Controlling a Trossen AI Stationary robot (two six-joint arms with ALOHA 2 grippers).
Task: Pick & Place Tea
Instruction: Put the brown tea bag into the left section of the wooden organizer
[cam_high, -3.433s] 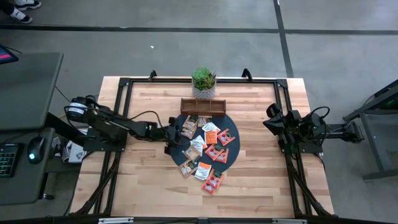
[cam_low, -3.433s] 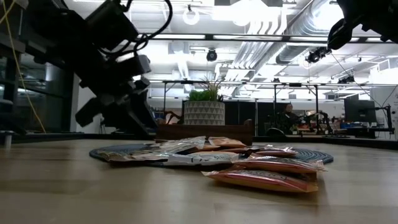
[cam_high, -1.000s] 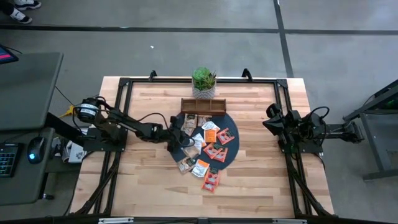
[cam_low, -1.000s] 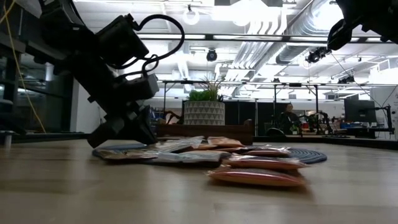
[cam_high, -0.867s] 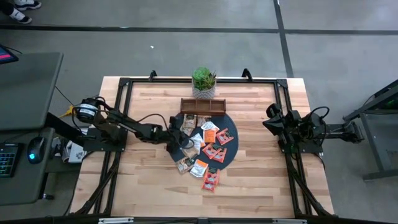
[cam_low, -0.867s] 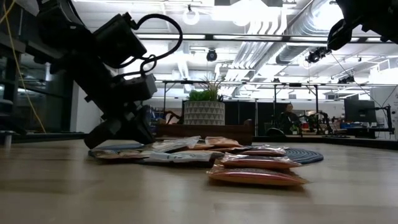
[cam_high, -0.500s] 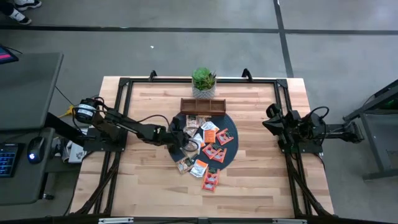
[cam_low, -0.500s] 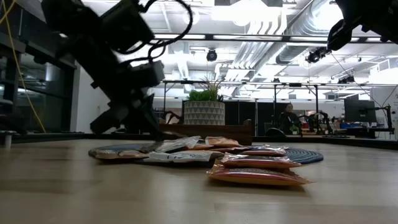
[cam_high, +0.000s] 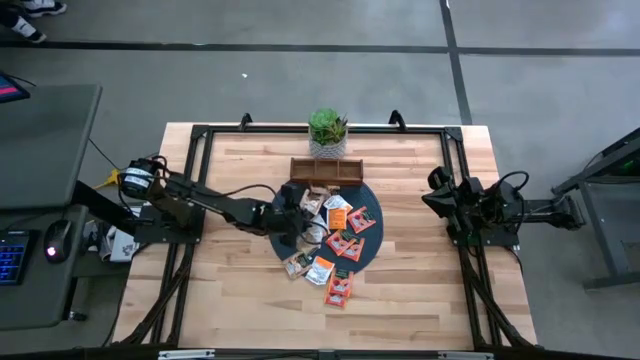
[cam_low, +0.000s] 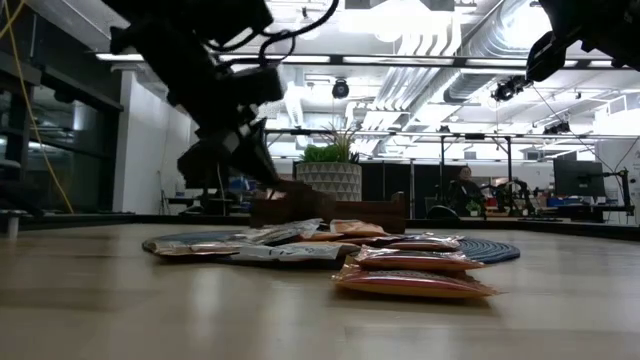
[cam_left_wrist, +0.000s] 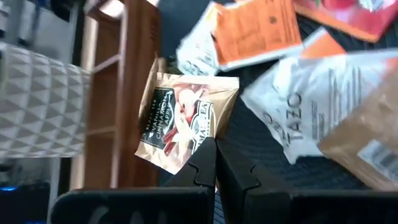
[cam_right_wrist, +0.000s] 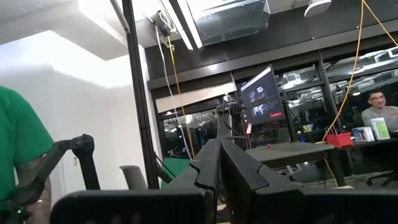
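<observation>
Several tea sachets (cam_high: 340, 245), orange-red, tan and white, lie on the dark round mat (cam_high: 376, 232); one orange-red sachet (cam_low: 415, 283) lies at its near rim. My left gripper (cam_left_wrist: 216, 148) hovers above the mat's far left part, shut on a tan sachet (cam_left_wrist: 186, 118), just short of the wooden compartment tray (cam_high: 326, 171). My right gripper (cam_right_wrist: 219, 148) waits shut near the table's right edge, nothing between its fingers. My left gripper pinches the tan sachet by its edge close to a corner (cam_left_wrist: 204, 142) between its two fingertips. In the low view the fingers slant down from the left and the sachet (cam_low: 292, 187) sticks out beyond them, lifted clear of the mat and the other sachets.
A potted plant (cam_high: 327, 130) stands behind the tray at the table's far edge. Black frame rails (cam_high: 200, 140) run along the table's sides. Bare wood lies left and right of the mat.
My left gripper, low on the mat's left part a second ago, has shut, risen and moved toward the tray. The tan sachet has come up with it, lifted clear of the mat. The other sachets have stayed in place.
</observation>
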